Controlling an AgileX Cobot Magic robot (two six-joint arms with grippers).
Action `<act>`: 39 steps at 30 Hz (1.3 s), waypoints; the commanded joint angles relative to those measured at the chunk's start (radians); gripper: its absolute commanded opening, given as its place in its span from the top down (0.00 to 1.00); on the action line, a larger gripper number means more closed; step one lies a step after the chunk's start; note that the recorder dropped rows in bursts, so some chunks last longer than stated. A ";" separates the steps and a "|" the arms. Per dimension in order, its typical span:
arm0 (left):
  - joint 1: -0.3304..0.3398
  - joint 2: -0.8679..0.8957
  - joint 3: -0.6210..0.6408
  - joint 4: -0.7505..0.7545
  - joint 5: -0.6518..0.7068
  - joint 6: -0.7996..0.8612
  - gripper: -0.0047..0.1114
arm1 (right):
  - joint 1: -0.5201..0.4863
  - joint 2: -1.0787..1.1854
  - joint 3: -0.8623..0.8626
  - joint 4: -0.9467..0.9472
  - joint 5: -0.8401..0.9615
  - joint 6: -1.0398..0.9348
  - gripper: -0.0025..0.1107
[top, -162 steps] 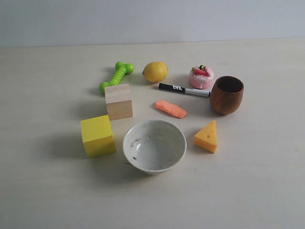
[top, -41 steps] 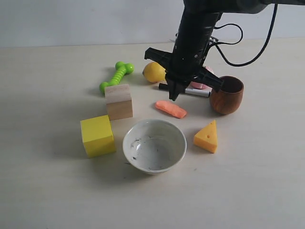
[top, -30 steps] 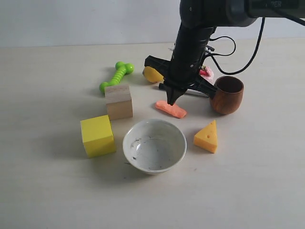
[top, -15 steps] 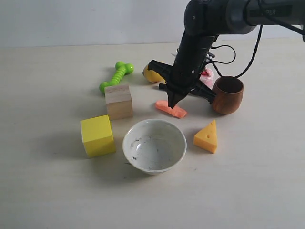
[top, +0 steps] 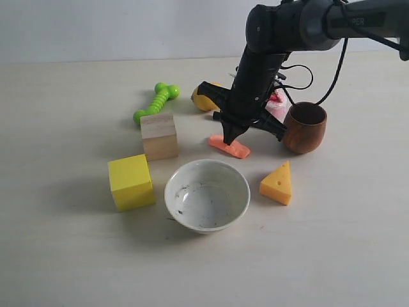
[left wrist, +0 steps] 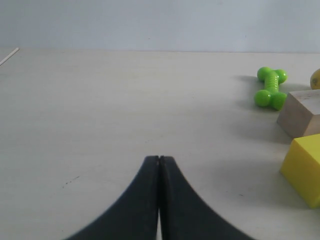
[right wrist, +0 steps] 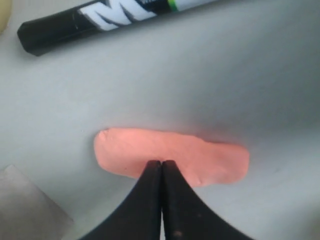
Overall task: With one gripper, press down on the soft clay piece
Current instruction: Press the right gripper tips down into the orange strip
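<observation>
The soft clay piece (top: 232, 148) is a salmon-orange flattish lump lying between the white bowl and the marker; in the right wrist view the clay (right wrist: 210, 157) fills the middle. My right gripper (top: 228, 136) is shut, its black tip pointing straight down onto the clay's left part; the right wrist view shows the closed tip (right wrist: 161, 162) over the clay's near edge, at or touching its surface. My left gripper (left wrist: 159, 159) is shut and empty above bare table, away from the clay and outside the exterior view.
Around the clay stand a white bowl (top: 207, 194), cheese wedge (top: 277, 183), wooden cup (top: 305, 127), wooden cube (top: 158, 135), yellow cube (top: 131, 181), green dumbbell toy (top: 155, 102), lemon (top: 203, 101) and black marker (right wrist: 100, 21). The pink cake toy (top: 277, 102) is partly hidden behind the arm.
The right arm came in from above and lowered its shut tip step by step from over the marker down onto the clay. The clay stays in place.
</observation>
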 commanded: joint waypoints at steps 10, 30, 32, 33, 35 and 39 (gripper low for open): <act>-0.006 -0.007 -0.003 -0.006 -0.008 -0.001 0.96 | -0.003 0.077 -0.008 0.062 0.030 -0.046 0.98; -0.006 -0.007 -0.003 -0.006 -0.008 -0.001 0.96 | 0.019 0.191 -0.008 0.134 0.080 -0.101 0.98; -0.006 -0.007 -0.003 -0.006 -0.008 -0.001 0.96 | 0.019 0.191 -0.008 0.134 0.080 -0.101 0.98; -0.006 -0.007 -0.003 -0.006 -0.008 -0.001 0.96 | 0.019 0.191 -0.008 0.132 0.080 -0.101 0.98; -0.006 -0.007 -0.003 -0.006 -0.008 -0.001 0.96 | 0.019 0.191 -0.008 0.122 0.080 -0.101 0.98; -0.006 -0.007 -0.003 -0.006 -0.008 -0.001 0.96 | 0.019 0.191 -0.008 0.119 0.078 -0.102 0.98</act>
